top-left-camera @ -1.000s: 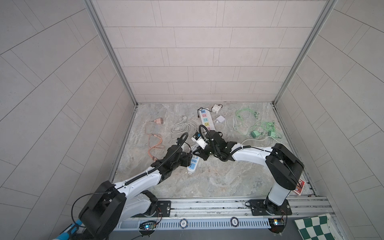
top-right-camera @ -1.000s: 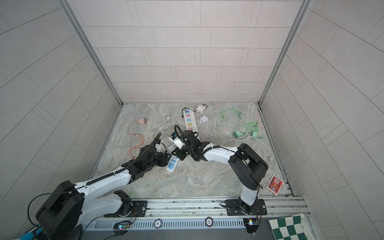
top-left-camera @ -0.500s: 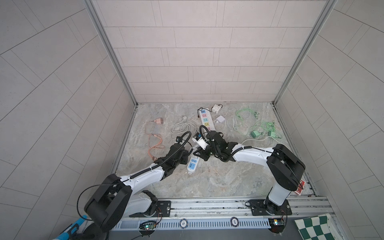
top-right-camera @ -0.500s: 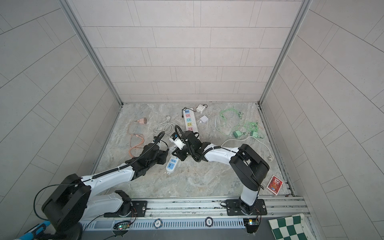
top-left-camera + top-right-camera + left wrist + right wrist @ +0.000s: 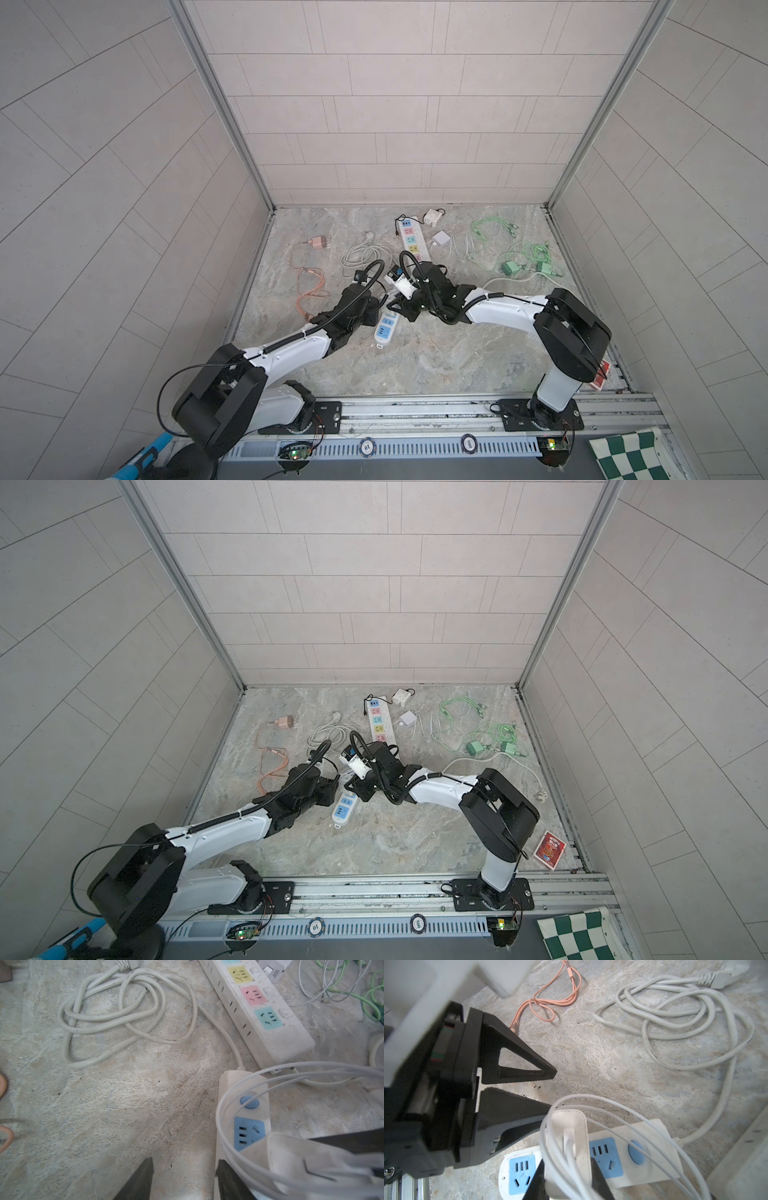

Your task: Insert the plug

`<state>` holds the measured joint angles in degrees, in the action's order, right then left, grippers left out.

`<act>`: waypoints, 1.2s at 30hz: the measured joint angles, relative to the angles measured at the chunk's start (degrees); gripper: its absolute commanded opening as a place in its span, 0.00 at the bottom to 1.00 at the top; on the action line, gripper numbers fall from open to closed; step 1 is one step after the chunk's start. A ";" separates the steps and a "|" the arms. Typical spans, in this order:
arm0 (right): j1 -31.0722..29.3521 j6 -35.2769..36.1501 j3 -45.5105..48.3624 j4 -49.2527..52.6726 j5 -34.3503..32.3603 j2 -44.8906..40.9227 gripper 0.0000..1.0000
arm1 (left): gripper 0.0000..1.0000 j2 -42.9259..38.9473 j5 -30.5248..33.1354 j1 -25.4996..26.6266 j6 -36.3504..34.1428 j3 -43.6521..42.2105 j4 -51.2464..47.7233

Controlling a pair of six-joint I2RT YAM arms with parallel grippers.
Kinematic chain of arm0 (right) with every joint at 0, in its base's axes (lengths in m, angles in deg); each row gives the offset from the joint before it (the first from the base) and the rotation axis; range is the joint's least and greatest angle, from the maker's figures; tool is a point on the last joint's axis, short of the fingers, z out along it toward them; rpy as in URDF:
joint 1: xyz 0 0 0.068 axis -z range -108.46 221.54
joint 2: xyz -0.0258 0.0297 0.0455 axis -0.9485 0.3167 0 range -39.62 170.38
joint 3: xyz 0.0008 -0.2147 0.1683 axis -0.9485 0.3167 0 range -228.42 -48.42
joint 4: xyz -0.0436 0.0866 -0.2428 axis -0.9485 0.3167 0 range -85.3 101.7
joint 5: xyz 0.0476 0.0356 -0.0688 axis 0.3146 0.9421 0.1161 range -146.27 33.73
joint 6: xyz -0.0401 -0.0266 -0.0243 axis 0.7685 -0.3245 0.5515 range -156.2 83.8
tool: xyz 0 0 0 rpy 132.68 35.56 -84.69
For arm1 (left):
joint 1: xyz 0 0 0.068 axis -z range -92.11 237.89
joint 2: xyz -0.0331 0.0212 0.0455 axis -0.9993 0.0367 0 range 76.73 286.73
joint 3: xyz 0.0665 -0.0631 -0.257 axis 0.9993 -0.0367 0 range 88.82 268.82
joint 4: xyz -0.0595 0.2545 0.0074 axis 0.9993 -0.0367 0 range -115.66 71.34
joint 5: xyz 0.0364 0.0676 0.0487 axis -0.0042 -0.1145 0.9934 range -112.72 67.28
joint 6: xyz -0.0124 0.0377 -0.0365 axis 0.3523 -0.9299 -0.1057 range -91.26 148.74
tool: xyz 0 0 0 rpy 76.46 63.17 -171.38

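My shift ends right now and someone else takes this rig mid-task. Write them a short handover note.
Right gripper: jaws shut on the white charger.
Left gripper: jaws open, holding nothing, close by the blue-socket power strip.
Done: charger is gripped and sits over the strip, above the middle one of its three blue sockets.
Left: line the prongs up with a socket, press in, release. The prongs are hidden, so whether they are seated cannot be told.

Floor (image 5: 124, 1095) past the left gripper (image 5: 185, 1167) is wide open; charger (image 5: 566, 1136) and looped cable (image 5: 612, 1105) hog the power strip (image 5: 652, 1134) beside it.
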<state>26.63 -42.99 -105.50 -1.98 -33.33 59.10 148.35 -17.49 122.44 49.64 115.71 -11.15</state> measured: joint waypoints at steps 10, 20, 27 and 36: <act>0.72 0.39 0.90 -0.83 0.85 -0.24 0.00 | 0.54 0.68 -2.51 0.00 0.00 0.11 0.85; 0.72 0.72 3.63 -1.36 1.05 -2.08 0.00 | 0.54 0.76 -3.45 0.00 0.02 0.22 0.85; 0.52 1.88 4.35 -2.69 0.81 -2.10 0.00 | 0.54 0.44 -3.78 0.00 0.02 0.22 0.79; -0.46 3.39 7.74 -7.19 -1.05 -2.95 0.00 | 0.53 0.33 -4.70 0.00 0.04 0.83 0.31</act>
<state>26.17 -39.60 -97.76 -9.17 -34.38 56.15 148.68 -22.18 122.44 49.69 116.54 -10.85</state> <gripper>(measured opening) 0.244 0.532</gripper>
